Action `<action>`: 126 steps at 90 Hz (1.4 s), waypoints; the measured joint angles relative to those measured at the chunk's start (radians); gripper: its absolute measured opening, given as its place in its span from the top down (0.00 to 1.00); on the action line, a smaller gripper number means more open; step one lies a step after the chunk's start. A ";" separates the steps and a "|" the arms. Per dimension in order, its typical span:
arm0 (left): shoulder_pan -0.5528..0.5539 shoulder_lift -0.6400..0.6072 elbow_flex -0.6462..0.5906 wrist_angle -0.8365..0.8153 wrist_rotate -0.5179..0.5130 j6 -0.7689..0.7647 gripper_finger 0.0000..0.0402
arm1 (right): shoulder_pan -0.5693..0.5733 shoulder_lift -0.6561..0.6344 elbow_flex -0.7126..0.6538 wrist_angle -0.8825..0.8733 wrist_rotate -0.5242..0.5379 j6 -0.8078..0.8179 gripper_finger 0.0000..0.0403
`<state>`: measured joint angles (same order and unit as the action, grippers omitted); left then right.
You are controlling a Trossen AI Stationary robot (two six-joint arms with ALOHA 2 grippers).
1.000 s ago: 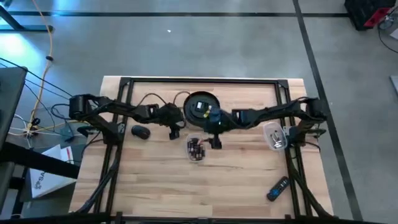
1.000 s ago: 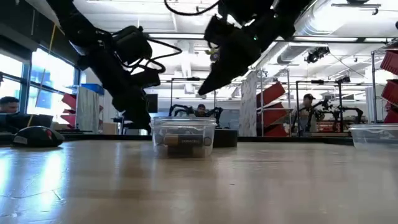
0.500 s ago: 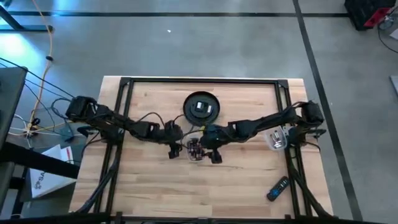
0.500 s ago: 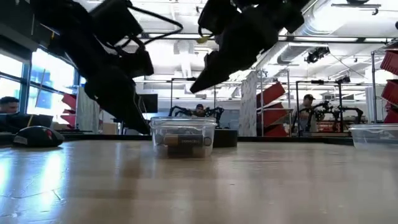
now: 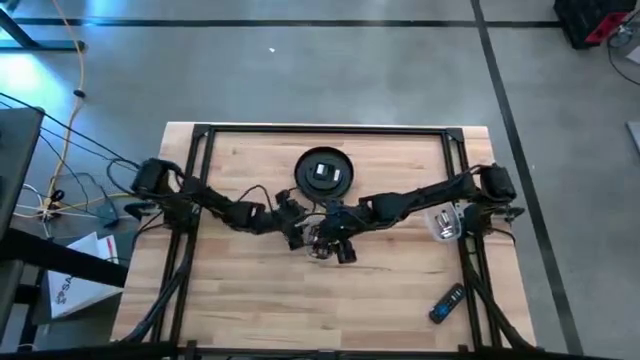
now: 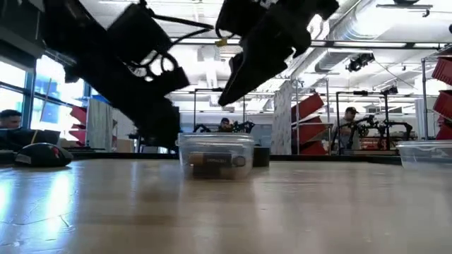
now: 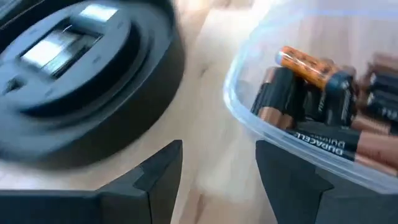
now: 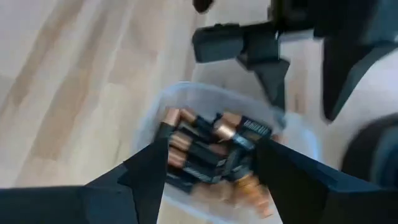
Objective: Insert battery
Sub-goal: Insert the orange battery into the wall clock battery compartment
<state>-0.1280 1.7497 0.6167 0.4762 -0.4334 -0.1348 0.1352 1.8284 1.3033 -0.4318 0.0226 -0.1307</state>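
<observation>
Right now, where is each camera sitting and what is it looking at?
High view: above, looking straight down at the table, both arms meeting over the battery tub.
Low view: at tabletop height, looking across at the tub; arms come from above.
Left wrist view: the open left gripper beside the tub and black round device.
Right wrist view: the open right gripper over the tub.
All four share the tub.

Bright, even overhead lighting, window glare at the low view's left edge, motion blur smearing both wrist views.
</observation>
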 joint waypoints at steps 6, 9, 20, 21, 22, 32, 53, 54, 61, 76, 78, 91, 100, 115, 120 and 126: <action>0.005 0.019 0.000 0.073 0.011 0.019 0.53 | -0.002 0.000 0.008 -0.034 0.004 0.000 0.46; 0.006 0.024 0.000 0.102 0.012 0.031 0.53 | -0.002 0.000 0.008 -0.047 0.004 0.000 0.47; 0.013 0.024 0.000 0.139 0.016 0.043 0.53 | -0.002 0.005 0.009 -0.112 0.004 0.000 0.47; 0.013 0.024 0.000 0.142 0.018 0.043 0.53 | -0.002 0.006 0.009 -0.116 0.004 0.000 0.47; 0.014 0.024 0.000 0.145 0.019 0.044 0.53 | -0.002 0.007 0.009 -0.120 0.004 0.001 0.47; 0.017 0.024 0.000 0.152 0.032 0.066 0.53 | -0.002 0.036 0.009 -0.131 -0.015 0.003 0.47; 0.024 0.024 0.000 0.136 0.032 0.068 0.53 | -0.018 0.109 0.008 -0.110 -0.022 0.063 0.47; 0.024 0.024 0.000 0.134 0.032 0.068 0.53 | -0.019 0.109 0.008 -0.111 -0.023 0.063 0.47; 0.023 0.024 0.000 0.116 0.032 0.063 0.53 | -0.028 0.110 0.008 -0.114 -0.030 0.061 0.47; 0.023 0.025 0.000 0.097 0.032 0.050 0.53 | -0.044 0.112 0.008 -0.143 -0.035 0.017 0.47; 0.023 0.025 0.000 0.097 0.032 0.050 0.53 | -0.045 0.114 0.008 -0.143 -0.034 0.009 0.47; 0.023 0.025 0.000 0.091 0.032 0.042 0.53 | -0.047 0.117 0.008 -0.141 -0.054 -0.042 0.50; 0.023 0.025 0.000 0.088 0.032 0.036 0.53 | -0.047 0.117 0.008 -0.140 -0.057 -0.069 0.54; 0.023 0.025 0.000 0.088 0.033 0.030 0.53 | -0.047 0.117 0.008 -0.163 -0.061 -0.107 0.61; 0.023 0.025 0.000 0.091 0.033 0.024 0.53 | -0.047 0.117 0.008 -0.165 -0.061 -0.114 0.64; 0.023 0.025 0.000 0.099 0.033 0.023 0.53 | -0.048 0.117 0.008 -0.170 -0.061 -0.116 0.66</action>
<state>-0.1051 1.7747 0.6170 0.5755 -0.4004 -0.1115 0.0872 1.9453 1.3117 -0.6019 -0.0384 -0.2464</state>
